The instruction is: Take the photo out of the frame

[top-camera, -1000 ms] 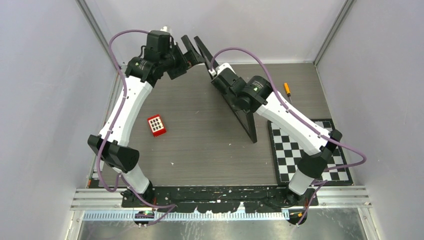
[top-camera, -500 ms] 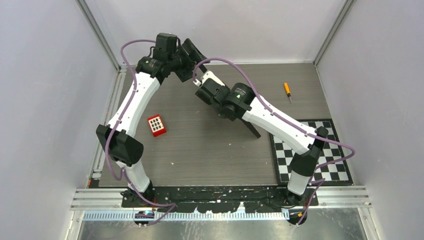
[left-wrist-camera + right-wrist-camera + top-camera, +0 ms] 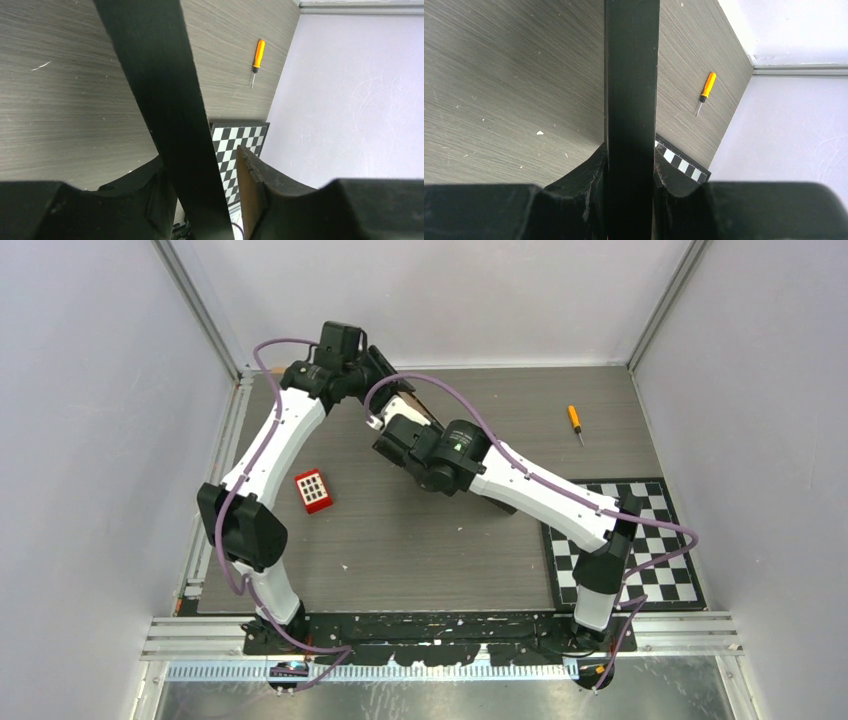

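**Frame pinched on edge between both arms, far middle of worktop**

- The frame (image 3: 631,75) is up off its face and tilted. Both arms meet over it at the far middle of the worktop (image 3: 400,550).
- From the top view most of the frame is hidden under the right arm. A brown patch of its back shows between the two wrists, and a black strip pokes out below the right forearm. Cannot tell whether its low end rests on the worktop.
- Right gripper (image 3: 630,155): clenched on the frame. In its wrist view the thin black edge runs straight up between the fingers, with both pads pressed against it.
- Left gripper (image 3: 200,155): fingers straddle the frame's black edge, not clamped. The edge lies against one finger. A gap on the other side shows checkerboard squares through it.
- The photo is not visible in any view; only the rim and the brown back show.
- Other items:
  - An orange-handled screwdriver (image 3: 575,424) lies near the far right corner, well apart from the frame.
  - A black-and-white checkerboard (image 3: 650,570) lies flat at near right, by the right arm's base.
  - A small red block (image 3: 313,490) with white squares on top sits left of centre, beside the left forearm.
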